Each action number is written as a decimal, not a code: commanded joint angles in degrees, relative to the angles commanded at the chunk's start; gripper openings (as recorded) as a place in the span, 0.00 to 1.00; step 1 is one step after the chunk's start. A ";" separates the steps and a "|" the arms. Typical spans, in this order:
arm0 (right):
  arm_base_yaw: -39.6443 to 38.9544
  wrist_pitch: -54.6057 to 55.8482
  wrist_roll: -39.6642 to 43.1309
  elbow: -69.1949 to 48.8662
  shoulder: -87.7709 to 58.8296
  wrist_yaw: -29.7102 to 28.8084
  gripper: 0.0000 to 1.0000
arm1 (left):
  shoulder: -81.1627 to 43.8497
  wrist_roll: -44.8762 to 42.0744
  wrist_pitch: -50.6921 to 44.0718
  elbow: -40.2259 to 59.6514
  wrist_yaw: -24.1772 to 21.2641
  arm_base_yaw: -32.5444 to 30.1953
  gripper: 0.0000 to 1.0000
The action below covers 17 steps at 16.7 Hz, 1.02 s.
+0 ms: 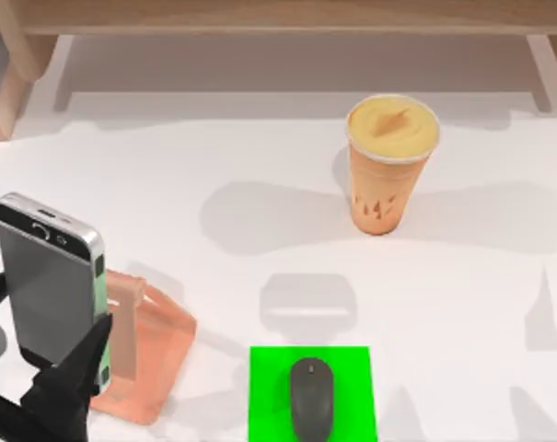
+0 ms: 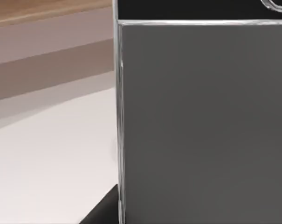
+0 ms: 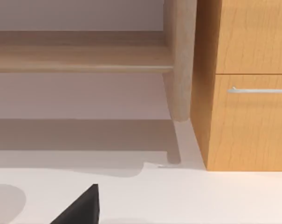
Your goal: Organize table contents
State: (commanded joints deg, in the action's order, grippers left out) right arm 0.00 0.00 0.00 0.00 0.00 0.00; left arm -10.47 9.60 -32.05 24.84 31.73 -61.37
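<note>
— Where's the phone point(image 1: 48, 276)?
— Near the table's point(image 1: 214, 166) left edge, gripped by the left claw point(image 1: 52, 378), above the pink stand point(image 1: 145, 354).
— The right claw?
— Empty.

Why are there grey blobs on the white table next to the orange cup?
Those are shadows: in the top view, soft grey patches lie on the table beside the cup and above the green pad; in the right wrist view, a shelf shadow darkens the tabletop beneath it.
</note>
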 joint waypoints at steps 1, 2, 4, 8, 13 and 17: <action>0.00 0.00 0.00 0.00 0.00 0.00 1.00 | 0.29 -0.52 0.60 0.05 -0.27 -0.05 0.00; 0.00 0.00 0.00 0.00 0.00 0.00 1.00 | 0.46 -0.95 1.26 0.08 -0.57 -0.03 0.00; 0.00 0.00 0.00 0.00 0.00 0.00 1.00 | 0.26 -1.52 2.64 -0.04 -1.27 0.34 0.00; 0.00 0.00 0.00 0.00 0.00 0.00 1.00 | -0.53 -1.36 5.50 -1.16 -3.25 2.00 0.00; 0.00 0.00 0.00 0.00 0.00 0.00 1.00 | -8.95 -0.60 10.07 -2.98 -6.25 8.96 0.00; 0.00 0.00 0.00 0.00 0.00 0.00 1.00 | -18.09 1.93 14.46 -6.07 -8.98 16.13 0.00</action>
State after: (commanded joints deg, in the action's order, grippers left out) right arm 0.00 0.00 0.00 0.00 0.00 0.00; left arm -28.56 11.53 -17.59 18.76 22.75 -45.23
